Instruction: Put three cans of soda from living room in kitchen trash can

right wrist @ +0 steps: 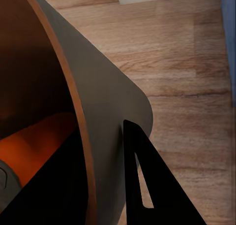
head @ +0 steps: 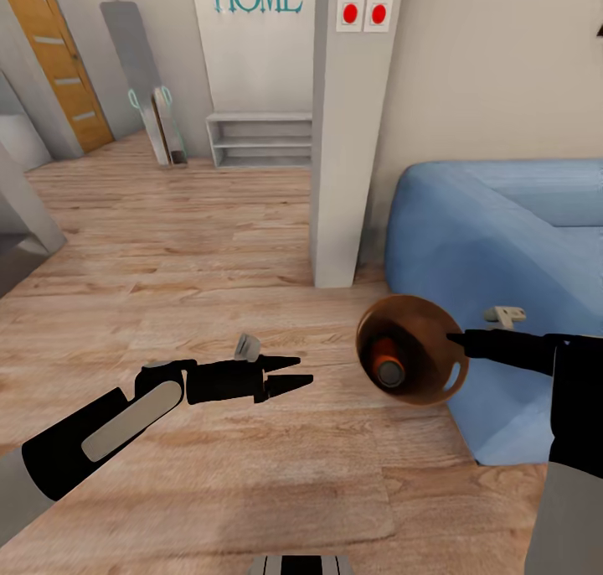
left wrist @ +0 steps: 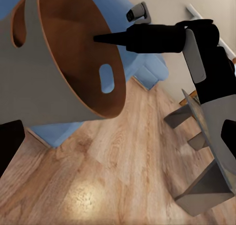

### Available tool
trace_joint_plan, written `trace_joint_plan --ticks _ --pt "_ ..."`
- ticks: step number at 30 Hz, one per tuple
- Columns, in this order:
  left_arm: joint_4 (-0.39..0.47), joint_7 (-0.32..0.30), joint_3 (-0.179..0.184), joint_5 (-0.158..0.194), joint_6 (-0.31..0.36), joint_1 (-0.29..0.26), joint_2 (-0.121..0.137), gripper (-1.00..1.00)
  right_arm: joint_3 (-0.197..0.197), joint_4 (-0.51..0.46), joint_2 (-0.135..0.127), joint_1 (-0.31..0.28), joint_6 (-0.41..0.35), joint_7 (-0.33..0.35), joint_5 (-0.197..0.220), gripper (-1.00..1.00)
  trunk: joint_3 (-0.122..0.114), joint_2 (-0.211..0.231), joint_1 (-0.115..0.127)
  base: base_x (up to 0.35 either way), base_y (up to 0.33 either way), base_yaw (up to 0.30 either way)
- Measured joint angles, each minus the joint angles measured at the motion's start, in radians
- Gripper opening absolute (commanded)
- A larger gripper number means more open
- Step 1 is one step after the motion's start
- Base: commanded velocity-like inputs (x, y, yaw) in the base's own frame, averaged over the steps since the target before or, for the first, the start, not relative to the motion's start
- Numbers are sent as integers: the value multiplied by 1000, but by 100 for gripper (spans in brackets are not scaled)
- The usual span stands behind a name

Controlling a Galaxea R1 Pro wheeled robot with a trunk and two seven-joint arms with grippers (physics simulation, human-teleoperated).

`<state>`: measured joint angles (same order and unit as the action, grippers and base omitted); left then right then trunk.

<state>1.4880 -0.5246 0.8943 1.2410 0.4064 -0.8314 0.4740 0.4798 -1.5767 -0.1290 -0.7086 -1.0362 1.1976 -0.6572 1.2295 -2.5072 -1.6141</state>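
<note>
The coppery brown tash can (head: 431, 372) hangs in the air, tipped so its mouth faces me. My right gripper (head: 454, 340) is shut on its rim, one finger inside the wall and one finger (right wrist: 147, 185) outside. An orange can of soda (head: 387, 359) with a silver top lies inside the bin, also seen as an orange can (right wrist: 34, 146) in the right wrist view. My left gripper (head: 293, 372) is open and holds nothing, a short way left of the bin. The left wrist view looks at the bin's grey outside (left wrist: 54, 77) and handle slot. The other cans are out of view.
A light-blue sofa (head: 502, 231) stands at the right, right behind the bin. A grey pillar (head: 347, 139) rises ahead, with a low white shelf (head: 260, 139) and a HOME sign on the wall behind. Pale wood floor (head: 167, 248) stretches left toward a wooden door (head: 59, 64).
</note>
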Motion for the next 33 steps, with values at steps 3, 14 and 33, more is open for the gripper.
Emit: trace_joint_plan --ticks 3,14,33 --pt "0 0 0 0 0 0 0 100 6 0 -1 0 -1 0 2 -100 -1 0 0 0 0 -12" --pt "0 -1 0 1 0 0 1 100 8 0 -1 0 -2 0 3 -100 -11 0 0 0 0 77" --pt "0 -3 0 2 0 0 1 100 8 0 -2 0 -2 0 3 -100 -38 0 0 0 0 133"
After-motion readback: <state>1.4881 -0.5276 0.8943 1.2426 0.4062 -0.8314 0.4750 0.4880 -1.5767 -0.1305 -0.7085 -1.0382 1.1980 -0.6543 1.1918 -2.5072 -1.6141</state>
